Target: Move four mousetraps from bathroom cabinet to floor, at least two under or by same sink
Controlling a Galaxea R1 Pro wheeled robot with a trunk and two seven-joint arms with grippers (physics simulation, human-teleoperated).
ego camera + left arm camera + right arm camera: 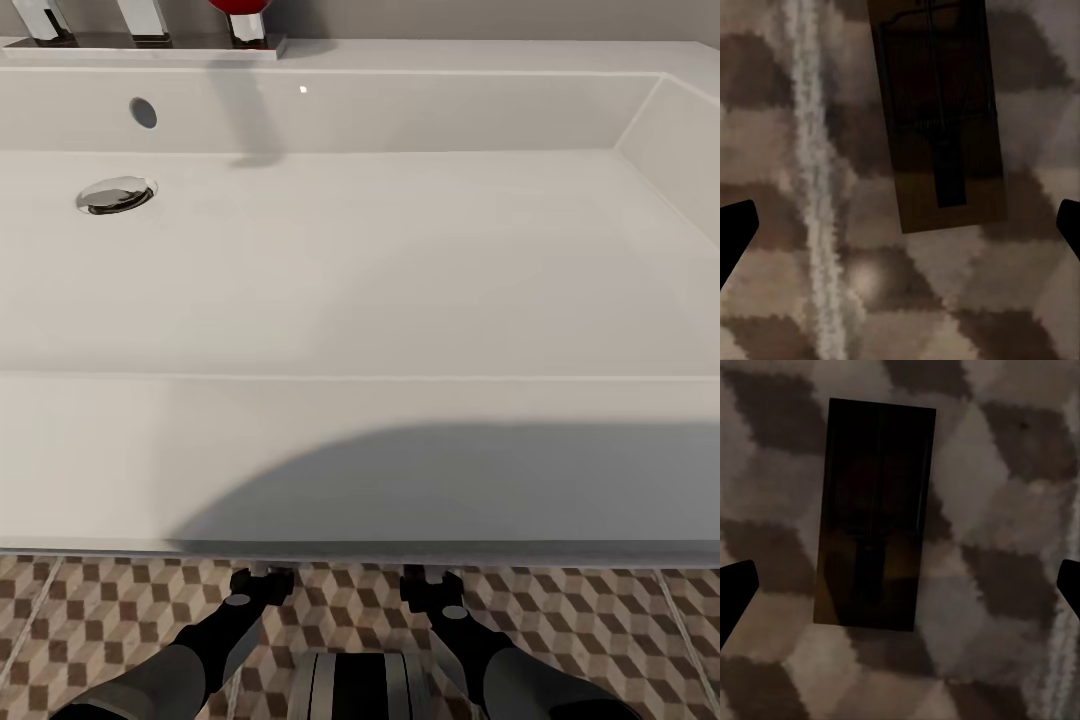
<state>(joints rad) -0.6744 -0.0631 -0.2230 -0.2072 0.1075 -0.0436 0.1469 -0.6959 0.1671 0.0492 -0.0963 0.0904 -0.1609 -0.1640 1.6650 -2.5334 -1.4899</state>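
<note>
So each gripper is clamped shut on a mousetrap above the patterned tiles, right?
Not clamped. In both wrist views the fingertips stand wide apart, and each mousetrap lies flat on the bathroom floor between them, untouched.

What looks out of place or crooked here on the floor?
Nothing is spilled or broken. One mousetrap lies flat on the tiled floor, slightly askew to the grout line; another mousetrap also lies flat. Both grippers hang open above them.

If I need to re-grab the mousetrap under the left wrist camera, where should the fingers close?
Probably across the two long edges of the mousetrap, coming straight down from above. It lies flat on the bathroom floor, and the bare board end clears the wire spring.
</note>
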